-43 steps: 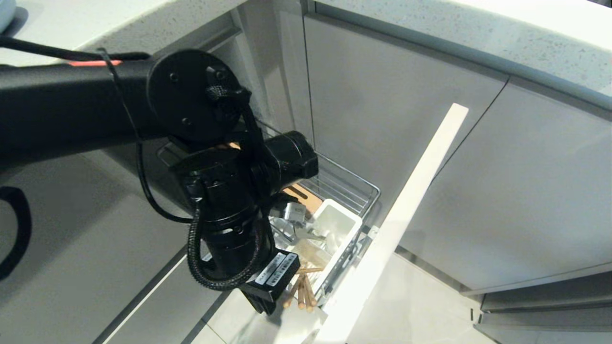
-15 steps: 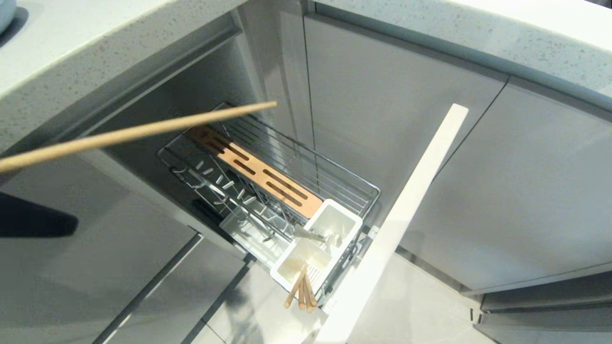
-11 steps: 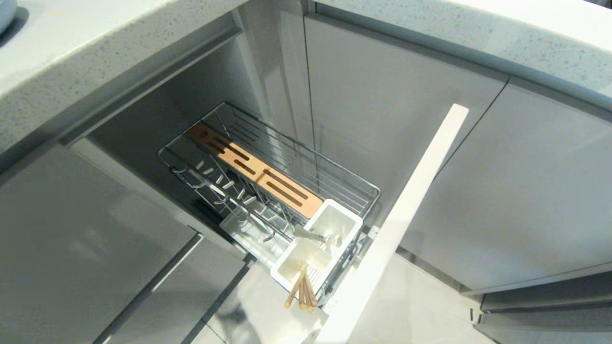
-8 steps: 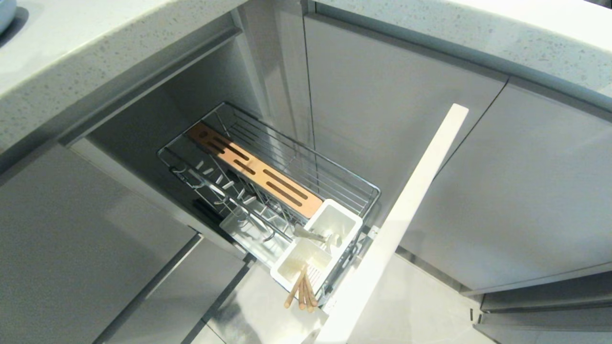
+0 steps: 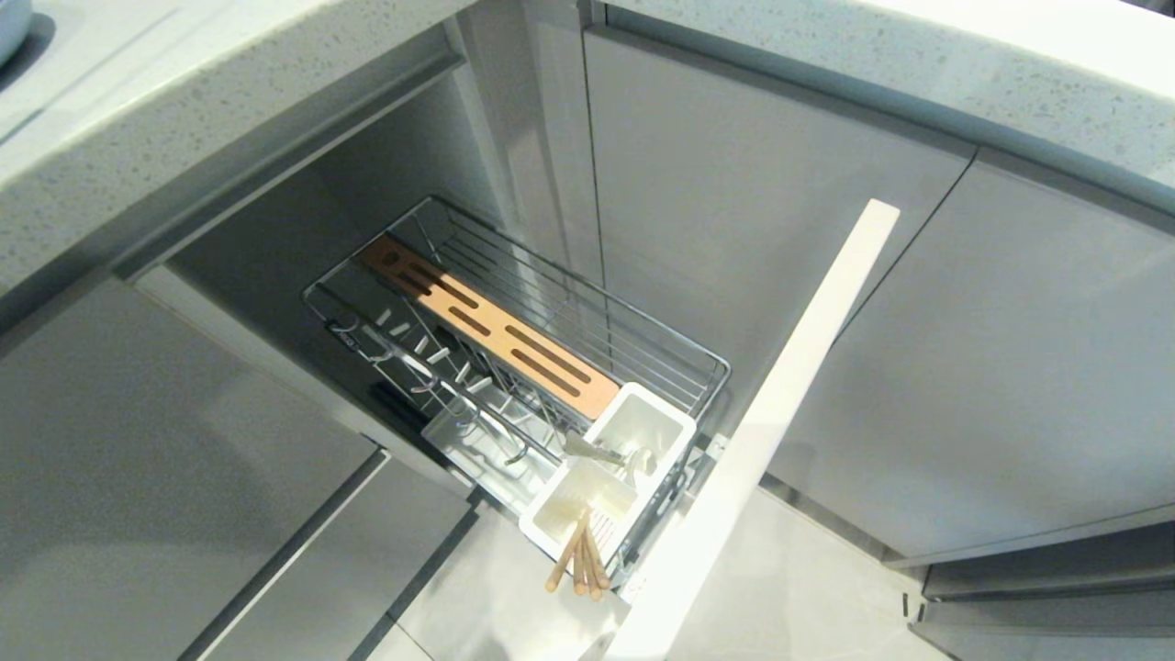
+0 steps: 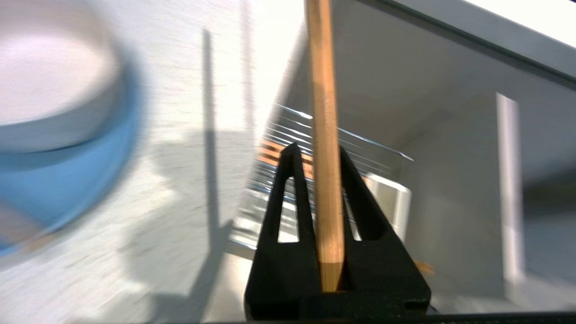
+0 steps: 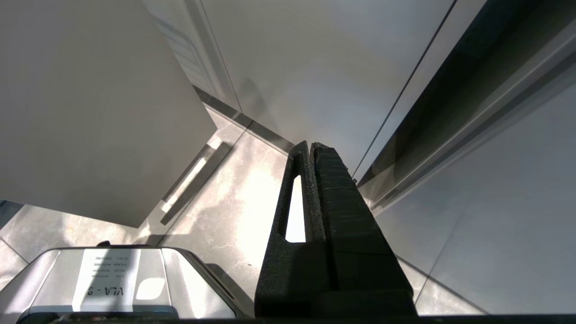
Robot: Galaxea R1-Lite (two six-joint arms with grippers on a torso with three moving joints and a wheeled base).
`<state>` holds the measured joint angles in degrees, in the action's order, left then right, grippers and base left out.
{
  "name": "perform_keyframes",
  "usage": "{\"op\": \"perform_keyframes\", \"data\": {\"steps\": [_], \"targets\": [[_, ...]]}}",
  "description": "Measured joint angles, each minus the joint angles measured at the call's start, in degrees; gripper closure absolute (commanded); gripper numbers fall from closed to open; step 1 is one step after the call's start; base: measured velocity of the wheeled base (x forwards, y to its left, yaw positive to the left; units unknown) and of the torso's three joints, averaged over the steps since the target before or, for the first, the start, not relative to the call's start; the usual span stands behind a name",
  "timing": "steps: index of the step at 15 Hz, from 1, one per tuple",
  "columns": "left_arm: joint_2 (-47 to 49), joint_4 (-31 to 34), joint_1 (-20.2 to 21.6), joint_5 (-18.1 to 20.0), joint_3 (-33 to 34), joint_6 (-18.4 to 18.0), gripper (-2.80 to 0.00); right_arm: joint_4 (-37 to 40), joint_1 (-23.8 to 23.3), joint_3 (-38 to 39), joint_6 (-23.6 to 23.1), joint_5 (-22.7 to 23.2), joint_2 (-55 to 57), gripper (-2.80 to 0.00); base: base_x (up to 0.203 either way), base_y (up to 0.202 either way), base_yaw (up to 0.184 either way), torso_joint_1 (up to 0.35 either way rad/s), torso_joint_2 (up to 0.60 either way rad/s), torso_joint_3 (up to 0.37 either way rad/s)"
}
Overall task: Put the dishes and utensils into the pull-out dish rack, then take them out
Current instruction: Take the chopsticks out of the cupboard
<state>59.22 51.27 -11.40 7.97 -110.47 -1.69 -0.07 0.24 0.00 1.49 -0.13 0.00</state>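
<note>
Cabinets (image 5: 918,367) with grey flat fronts fill most of the head view, under a speckled pale countertop (image 5: 184,110). From the opening between them the pull-out dish rack (image 5: 514,340) stands drawn out, with its pale front panel (image 5: 780,404) seen edge-on at the near end. The rack is a chrome wire basket. Inside it a slotted wooden strip (image 5: 496,330) runs along its length, and a row of metal pegs (image 5: 413,349) stands beside the strip. At the panel end sits a white utensil caddy (image 5: 610,473). A silver utensil (image 5: 601,452) lies across the caddy, and wooden chopsticks (image 5: 578,560) lean out of its nearest compartment, with their ends past the rim. No plate or bowl is in the rack.

Neither arm shows in the head view. In the left wrist view the left gripper (image 6: 321,155) is clenched on a single chopstick (image 6: 323,112), which runs up between the fingers and out of the picture. The gripper is over the countertop, with the rack behind and below it. Beside it, blurred, a cream-white bowl (image 6: 49,90) sits on a light-blue plate (image 6: 76,180) on the countertop.

The right gripper (image 7: 310,148) is held level, high above the pale floor (image 7: 234,211) beside the cabinet fronts, with its fingers pressed together on nothing. A grey part of the robot base (image 7: 112,283) is under it.
</note>
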Motion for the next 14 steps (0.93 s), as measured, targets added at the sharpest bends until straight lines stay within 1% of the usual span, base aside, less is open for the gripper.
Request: {"op": "perform_keyframes", "data": {"steps": [2,3,5,6,7,8,9,10,11,12,14], "targets": [[-2.38,-0.62,9.78,2.87,0.00,-0.28,0.00,0.02,0.00,0.00,0.00,0.00,0.00,0.00,0.000,0.000,0.000,0.000,0.00,0.000],[-3.65,-0.76,15.32,3.78,0.00,-0.09,0.00,0.02,0.00,0.00,-0.01,0.00,0.00,0.00,0.000,0.000,0.000,0.000,0.00,0.000],[-5.80,-1.14,26.95,4.78,0.54,1.55,0.00,0.04,0.00,0.00,0.00,-0.01,0.00,0.00,0.000,0.000,0.000,0.000,0.00,0.000],[-6.70,-1.41,33.69,5.36,1.02,3.05,0.00,0.02,0.00,0.00,0.00,-0.02,0.00,0.00,0.000,0.000,0.000,0.000,0.00,0.000],[-7.58,-1.56,40.99,6.12,1.75,5.20,0.00,0.02,0.00,0.00,-0.01,0.00,0.00,0.00,0.000,0.000,0.000,0.000,0.00,0.000],[-8.42,-1.69,47.25,6.87,2.71,7.85,0.00,0.02,0.00,0.00,0.00,-0.02,0.00,0.00,0.000,0.000,0.000,0.000,0.00,0.000],[-9.08,-1.67,51.77,7.37,3.90,10.68,0.00,0.02,0.00,0.00,0.00,0.00,0.00,0.00,0.000,0.000,0.000,0.000,0.00,0.000],[-9.55,-0.92,55.29,7.16,5.42,13.99,0.00,0.02,0.00,0.00,0.00,0.00,0.00,0.00,0.000,0.000,0.000,0.000,0.00,0.000],[-9.44,0.65,57.11,5.73,6.33,16.86,0.00,0.02,0.00,0.00,0.00,0.00,0.00,0.00,0.000,0.000,0.000,0.000,0.00,0.000],[-8.96,2.43,58.10,4.35,6.98,19.24,0.00,0.02,0.00,0.00,-0.01,0.00,0.00,0.00,0.000,0.000,0.000,0.000,0.00,0.000],[-7.12,5.17,59.33,3.81,8.08,22.57,0.00,0.02,0.00,0.00,-0.01,0.00,0.00,0.00,0.000,0.000,0.000,0.000,0.00,0.000]]}}
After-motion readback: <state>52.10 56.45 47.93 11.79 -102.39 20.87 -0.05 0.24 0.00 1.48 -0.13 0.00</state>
